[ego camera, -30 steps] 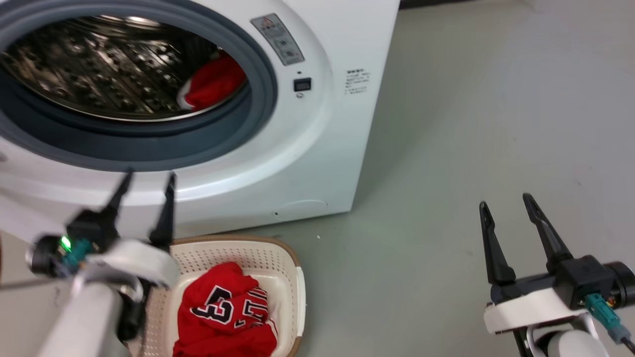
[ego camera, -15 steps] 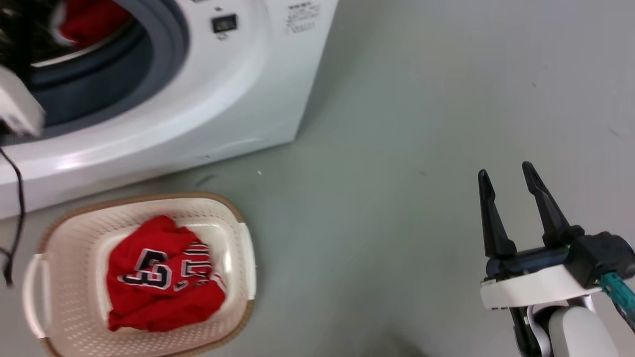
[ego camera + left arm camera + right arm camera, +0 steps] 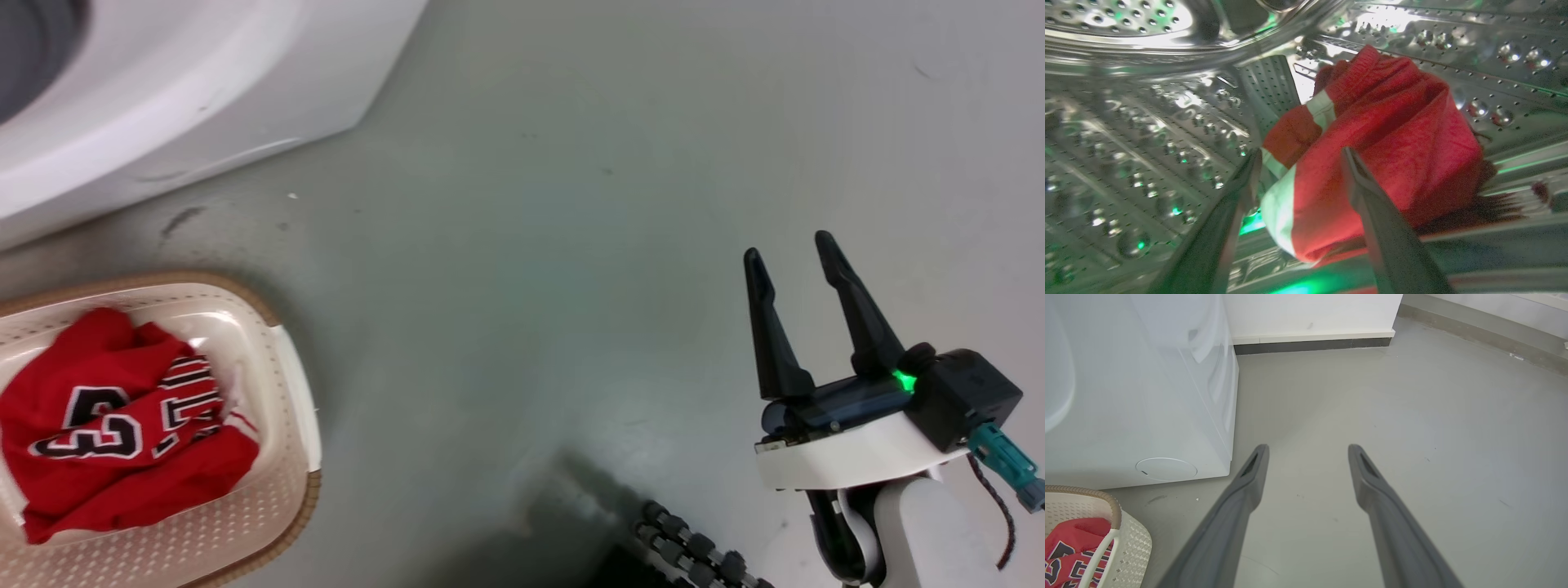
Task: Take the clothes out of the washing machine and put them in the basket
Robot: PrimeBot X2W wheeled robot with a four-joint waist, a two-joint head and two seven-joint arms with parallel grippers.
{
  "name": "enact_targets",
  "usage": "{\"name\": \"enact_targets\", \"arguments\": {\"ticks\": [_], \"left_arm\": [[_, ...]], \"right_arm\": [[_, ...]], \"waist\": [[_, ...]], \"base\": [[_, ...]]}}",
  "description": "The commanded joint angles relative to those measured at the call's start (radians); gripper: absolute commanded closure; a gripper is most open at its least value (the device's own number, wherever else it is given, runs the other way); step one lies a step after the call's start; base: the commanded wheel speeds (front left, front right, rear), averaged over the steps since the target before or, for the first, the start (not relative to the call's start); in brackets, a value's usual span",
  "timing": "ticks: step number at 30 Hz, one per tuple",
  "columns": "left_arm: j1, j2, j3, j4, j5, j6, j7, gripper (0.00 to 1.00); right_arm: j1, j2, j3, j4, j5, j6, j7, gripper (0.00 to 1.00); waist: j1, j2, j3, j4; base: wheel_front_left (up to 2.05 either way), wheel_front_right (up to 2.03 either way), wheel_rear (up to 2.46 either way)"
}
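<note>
Inside the shiny perforated drum (image 3: pixel 1147 122) of the washing machine (image 3: pixel 163 90), a red jersey with white trim (image 3: pixel 1392 143) lies bunched against the drum wall. My left gripper (image 3: pixel 1301 152) is open, its fingers straddling the near fold of this jersey. In the cream basket (image 3: pixel 286 425), at the head view's lower left, lies a second red jersey with black numerals (image 3: pixel 106 457). My right gripper (image 3: pixel 788 249) hangs open and empty over bare floor, well right of the basket. In the right wrist view, the right gripper (image 3: pixel 1308 447) has the washing machine (image 3: pixel 1147 396) and basket (image 3: pixel 1133 539) to its left.
Grey floor (image 3: pixel 571 204) stretches to the right of the washer and basket. A white wall with dark skirting (image 3: pixel 1310 345) runs behind the washer. A dark ribbed cable (image 3: pixel 694 555) lies at the head view's bottom edge.
The head camera has swung right and down, so the porthole slid off the upper left. My left arm went from before the washer into the drum. The right gripper stays open.
</note>
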State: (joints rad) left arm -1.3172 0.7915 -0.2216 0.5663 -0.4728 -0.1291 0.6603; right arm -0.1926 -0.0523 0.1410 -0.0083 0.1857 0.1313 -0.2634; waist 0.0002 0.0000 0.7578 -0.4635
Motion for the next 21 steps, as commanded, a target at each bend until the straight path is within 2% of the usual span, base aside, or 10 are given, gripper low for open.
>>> {"name": "enact_targets", "arguments": {"ticks": [1,9,20,21], "left_arm": [[-0.037,0.008,-0.009,0.013,-0.001,0.000,0.025,0.00],[-0.159,-0.030,-0.064,0.136,-0.001,0.000,0.163,0.00],[-0.174,-0.033,-0.133,0.253,0.017,-0.001,0.178,0.00],[-0.175,-0.036,-0.140,0.261,0.012,-0.001,0.178,0.49]], "right_arm": [[-0.018,0.004,0.009,-0.007,0.007,-0.001,-0.002,0.00],[0.005,0.003,0.021,-0.025,0.029,-0.001,-0.002,0.00],[0.030,0.003,0.022,-0.043,0.044,-0.001,-0.002,0.00],[0.029,0.003,0.023,-0.044,0.044,-0.001,-0.002,0.00]], "waist": [[-0.0002,0.0000,0.037,-0.041],[-0.0002,0.0000,0.062,-0.060],[-0.0002,0.0000,0.080,-0.057],[-0.0002,0.0000,0.082,-0.056]], "base": [[0.00,0.00,0.00],[0.00,0.00,0.00],[0.00,0.00,0.00],[0.00,0.00,0.00]]}}
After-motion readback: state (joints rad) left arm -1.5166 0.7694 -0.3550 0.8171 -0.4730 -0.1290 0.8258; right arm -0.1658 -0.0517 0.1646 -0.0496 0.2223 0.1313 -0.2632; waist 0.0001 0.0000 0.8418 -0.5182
